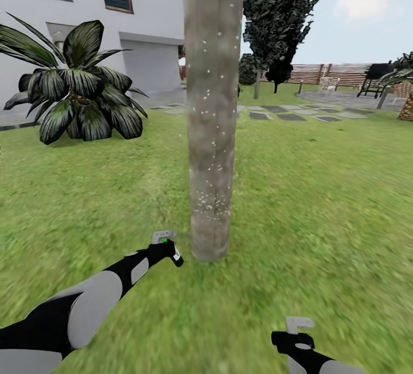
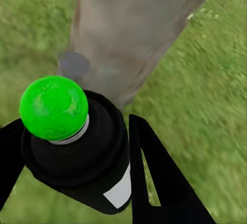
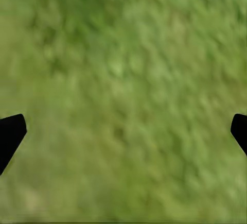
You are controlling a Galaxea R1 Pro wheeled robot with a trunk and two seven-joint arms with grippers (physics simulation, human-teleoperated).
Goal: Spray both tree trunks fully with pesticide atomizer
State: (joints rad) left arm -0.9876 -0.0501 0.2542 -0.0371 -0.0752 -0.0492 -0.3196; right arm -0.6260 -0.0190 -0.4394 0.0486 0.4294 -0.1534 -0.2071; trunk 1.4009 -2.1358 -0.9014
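Note:
One tree trunk [image 1: 211,110], grey-brown and mottled, rises straight ahead of me, dotted with white pesticide specks [image 1: 209,205] that are densest low down. My left gripper [image 1: 163,249] reaches toward its base and is shut on the pesticide atomizer [image 1: 172,252], a black bottle with a white label. In the left wrist view the atomizer [image 2: 77,152] sits between the black fingers [image 2: 154,177], a green ball on its top, with the trunk [image 2: 128,33] close in front. My right gripper [image 1: 299,334] hangs low at the right over grass. Its fingertips [image 3: 10,136] stand wide apart, open and empty.
A broad-leaved dark plant [image 1: 80,93] stands left of the trunk before a white house wall [image 1: 86,12]. Behind are a dark conifer [image 1: 278,12], grey paving slabs [image 1: 287,115], a slatted fence [image 1: 321,73] and a black grill [image 1: 376,76]. Open lawn [image 1: 321,202] spreads to the right.

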